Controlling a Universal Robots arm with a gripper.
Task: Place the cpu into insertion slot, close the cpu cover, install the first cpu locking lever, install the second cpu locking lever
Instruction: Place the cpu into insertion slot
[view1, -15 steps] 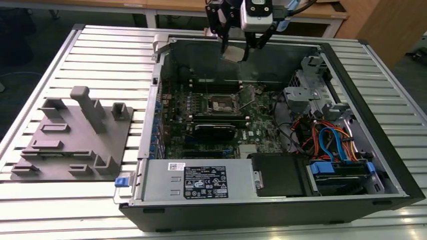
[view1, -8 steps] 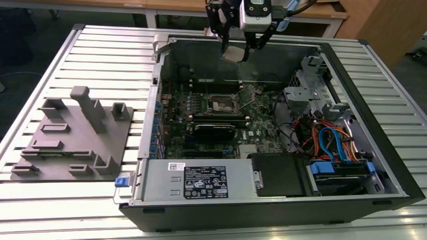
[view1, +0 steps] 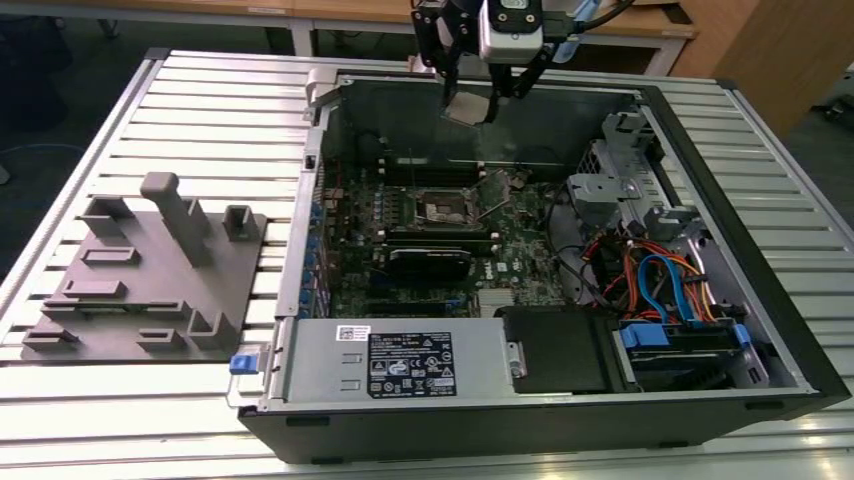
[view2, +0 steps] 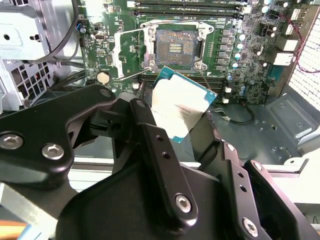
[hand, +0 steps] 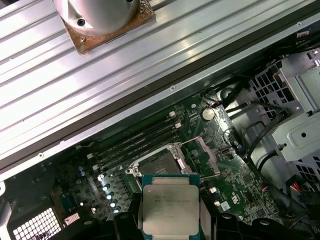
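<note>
My gripper hangs high over the far end of the open computer case, shut on the cpu, a silver-topped square chip held tilted. In both wrist views the cpu sits between black fingers, well above the board. The insertion slot lies uncovered on the green motherboard below, with its dark contact field showing. The cpu cover, a thin silver frame, stands swung up beside the slot.
A grey fixture plate with upright pegs lies on the slatted table at the exterior view's left. Inside the case are a power supply, a drive cage, orange and blue cables and memory slots.
</note>
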